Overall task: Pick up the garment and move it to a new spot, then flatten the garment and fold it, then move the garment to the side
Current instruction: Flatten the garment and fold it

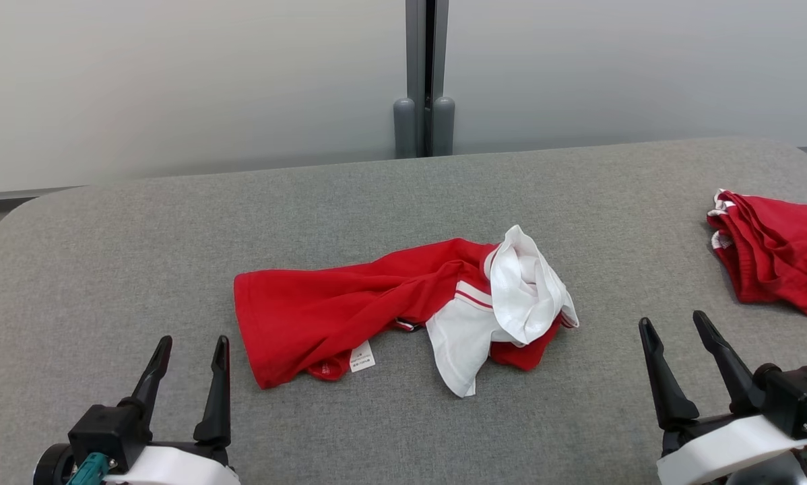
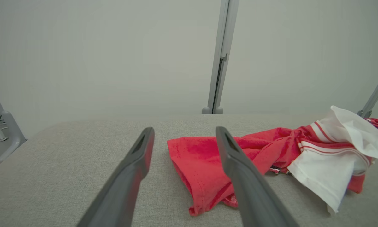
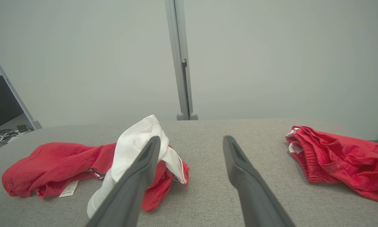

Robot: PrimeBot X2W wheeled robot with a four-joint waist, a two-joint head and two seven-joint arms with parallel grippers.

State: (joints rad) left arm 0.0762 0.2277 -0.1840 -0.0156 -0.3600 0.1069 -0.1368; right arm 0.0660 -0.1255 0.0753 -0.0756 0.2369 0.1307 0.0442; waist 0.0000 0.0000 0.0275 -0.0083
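A crumpled red and white garment (image 1: 390, 306) lies at the middle of the grey table (image 1: 403, 195), its white sleeve part bunched at the right end and a small white label at its front. In the left wrist view the garment (image 2: 208, 167) lies just beyond and right of my fingers; in the right wrist view the garment (image 3: 81, 167) lies to the left. My left gripper (image 1: 189, 353) stands open near the front left, short of the garment. At the front right, my right gripper (image 1: 673, 323) is open and holds nothing.
A second red garment (image 1: 777, 252) with white trim lies bunched at the table's right edge, also seen in the right wrist view as a red heap (image 3: 337, 157). A grey post (image 1: 425, 77) stands behind the table against a pale wall.
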